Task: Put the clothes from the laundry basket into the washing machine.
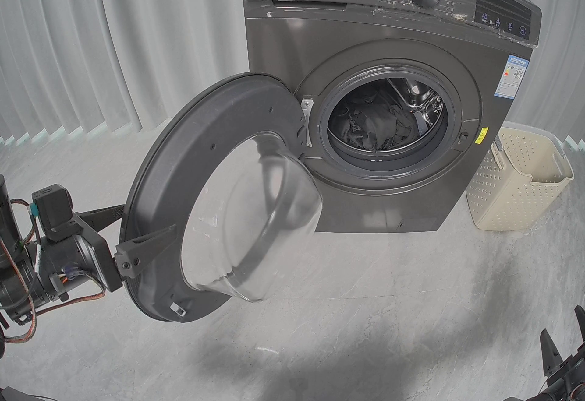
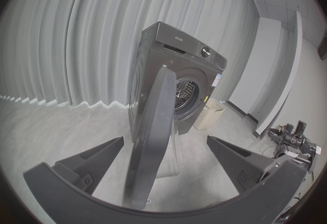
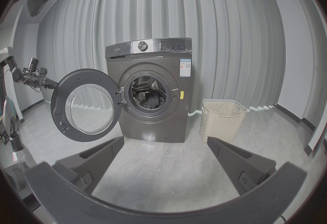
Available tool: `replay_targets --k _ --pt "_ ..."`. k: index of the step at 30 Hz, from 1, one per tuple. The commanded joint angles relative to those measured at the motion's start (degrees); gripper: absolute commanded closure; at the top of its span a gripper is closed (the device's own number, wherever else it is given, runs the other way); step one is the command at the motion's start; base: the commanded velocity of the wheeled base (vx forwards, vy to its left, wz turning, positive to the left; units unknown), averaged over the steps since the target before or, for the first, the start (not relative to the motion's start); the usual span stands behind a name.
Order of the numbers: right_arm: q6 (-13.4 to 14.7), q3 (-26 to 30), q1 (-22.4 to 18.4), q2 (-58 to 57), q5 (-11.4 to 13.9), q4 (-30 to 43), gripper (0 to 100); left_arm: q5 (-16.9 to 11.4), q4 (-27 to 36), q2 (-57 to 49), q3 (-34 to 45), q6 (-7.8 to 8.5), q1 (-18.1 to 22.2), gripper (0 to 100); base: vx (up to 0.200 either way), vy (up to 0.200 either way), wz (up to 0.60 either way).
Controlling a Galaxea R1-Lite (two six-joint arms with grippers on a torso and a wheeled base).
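Clothes (image 1: 372,122), dark and crumpled, lie in the drum (image 1: 426,98) of the washing machine (image 1: 341,37), whose round door (image 1: 183,134) is swung wide on its hinge. The cream laundry basket (image 1: 518,189) stands just beside the machine, on the side away from the hinge; of its inside, the perforated upper walls are what can be seen. The head view gives the door's inner face and glass bowl, while the left wrist view has it edge-on. The right wrist view, from well back in front of the machine, takes in the machine, door and basket together. The left gripper (image 1: 150,218) is spread wide at the door's outer edge, the rim standing between its fingers (image 2: 102,156) unclamped. The right gripper (image 3: 164,139), low and well in front of the machine, is also spread wide and holds nothing.
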Motion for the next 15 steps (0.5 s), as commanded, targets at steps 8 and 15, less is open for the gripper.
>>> replay_targets --k 8,15 --pt "-0.03 1.01 0.04 -0.93 0.10 -0.01 0 -0.08 -0.39 -4.19 1.01 0.01 -1.20 0 0.000 0.000 0.00" --pt "-0.03 1.01 0.04 -0.93 0.02 -0.01 0 0.10 -0.03 -0.41 -2.06 0.27 -3.75 0 0.000 0.000 0.00"
